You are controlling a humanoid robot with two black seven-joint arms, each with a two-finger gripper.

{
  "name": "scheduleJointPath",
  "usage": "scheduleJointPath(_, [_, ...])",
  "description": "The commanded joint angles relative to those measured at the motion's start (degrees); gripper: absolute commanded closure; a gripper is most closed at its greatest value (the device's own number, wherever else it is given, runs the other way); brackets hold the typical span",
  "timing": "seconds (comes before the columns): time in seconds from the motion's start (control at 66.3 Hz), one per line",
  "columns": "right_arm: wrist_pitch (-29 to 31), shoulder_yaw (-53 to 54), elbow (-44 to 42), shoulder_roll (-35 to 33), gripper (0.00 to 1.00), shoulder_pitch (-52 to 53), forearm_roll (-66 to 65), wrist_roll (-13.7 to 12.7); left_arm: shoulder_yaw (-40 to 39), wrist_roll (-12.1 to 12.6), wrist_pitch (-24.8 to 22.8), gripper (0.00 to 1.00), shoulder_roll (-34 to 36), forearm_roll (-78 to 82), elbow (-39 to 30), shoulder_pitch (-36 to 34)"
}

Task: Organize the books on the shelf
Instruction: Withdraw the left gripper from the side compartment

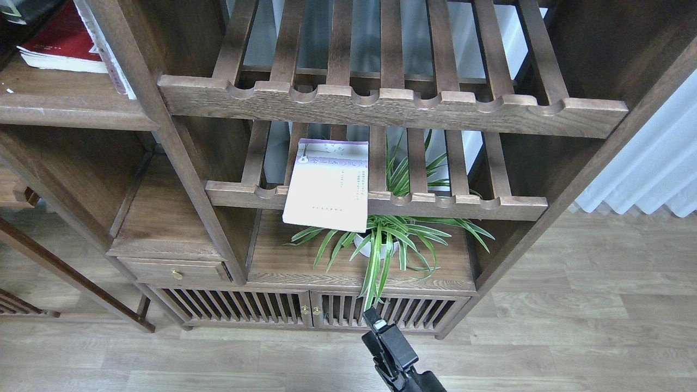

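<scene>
A red book [61, 38] lies flat on the dark-brown shelf board [71, 111] at the upper left, its white page edge facing front. A pale lavender-white book [328, 185] lies tilted on the lower slatted rack, its front end hanging over the scalloped rail. The black-grey book cannot be made out; only a dark shape [24, 8] shows in the top left corner. My right gripper [378, 329] is low at the bottom centre, in front of the cabinet doors, far from both books. It is dark and seen from above. My left gripper is out of view.
A spider plant in a white pot [381, 245] stands on the board under the lower rack [490, 207], its leaves reaching up behind the pale book. An upper slatted rack [392, 106] juts forward. A pale strip [106, 60] leans on the upright. Wood floor lies in front.
</scene>
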Motion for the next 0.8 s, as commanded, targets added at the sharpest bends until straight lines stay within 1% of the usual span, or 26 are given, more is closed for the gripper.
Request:
scheduleJointPath(0.0, [0.0, 0.0, 0.1, 0.0, 0.01, 0.0, 0.0, 0.0, 0.0, 0.0, 0.0, 0.92, -2.9, 0.0, 0.3, -0.1])
scheduleJointPath(0.166, [0.0, 0.0, 0.2, 0.0, 0.01, 0.0, 0.1, 0.0, 0.0, 0.3, 0.0, 0.91, -5.2, 0.4, 0.6, -0.1])
scheduleJointPath(0.257, [0.0, 0.0, 0.2, 0.0, 0.01, 0.0, 0.0, 0.0, 0.2, 0.2, 0.0, 0.87, -5.3, 0.4, 0.6, 0.4])
scheduleJointPath(0.287, [0.0, 0.0, 0.2, 0.0, 0.01, 0.0, 0.0, 0.0, 0.3, 0.0, 0.0, 0.83, -5.3, 0.2, 0.6, 0.7])
scheduleJointPath(0.332, [0.0, 0.0, 0.2, 0.0, 0.01, 0.0, 0.0, 0.0, 0.3, -0.1, 0.0, 0.72, -5.0, 0.0, 0.5, 1.3])
scheduleJointPath(0.407, [0.0, 0.0, 0.2, 0.0, 0.01, 0.0, 0.0, 0.0, 0.1, -0.2, 0.0, 0.64, -4.5, -0.4, 0.4, 2.1])
scheduleJointPath(0.438, [0.0, 0.0, 0.2, 0.0, 0.01, 0.0, 0.0, 0.0, 0.0, -0.4, 0.0, 0.57, -4.3, -0.5, 0.3, 2.6])
scheduleJointPath(0.453, [0.0, 0.0, 0.2, 0.0, 0.01, 0.0, 0.0, 0.0, -0.1, -0.5, 0.0, 0.55, -4.3, -0.5, 0.2, 2.8])
scheduleJointPath(0.468, [0.0, 0.0, 0.2, 0.0, 0.01, 0.0, 0.0, 0.0, -0.3, -0.5, 0.0, 0.5, -4.0, -0.6, 0.0, 3.0])
scheduleJointPath(0.498, [0.0, 0.0, 0.2, 0.0, 0.01, 0.0, 0.0, 0.0, -0.3, -0.6, 0.0, 0.47, -3.8, -0.6, -0.1, 3.3])
scheduleJointPath(0.589, [0.0, 0.0, 0.2, 0.0, 0.01, 0.0, 0.0, 0.0, -0.8, -0.8, 0.0, 0.4, -3.4, -1.0, -0.3, 3.5])
scheduleJointPath(0.785, [0.0, 0.0, 0.2, 0.0, 0.01, 0.0, 0.1, 0.0, -0.9, -0.9, 0.0, 0.38, -1.8, -4.6, -0.6, 3.7])
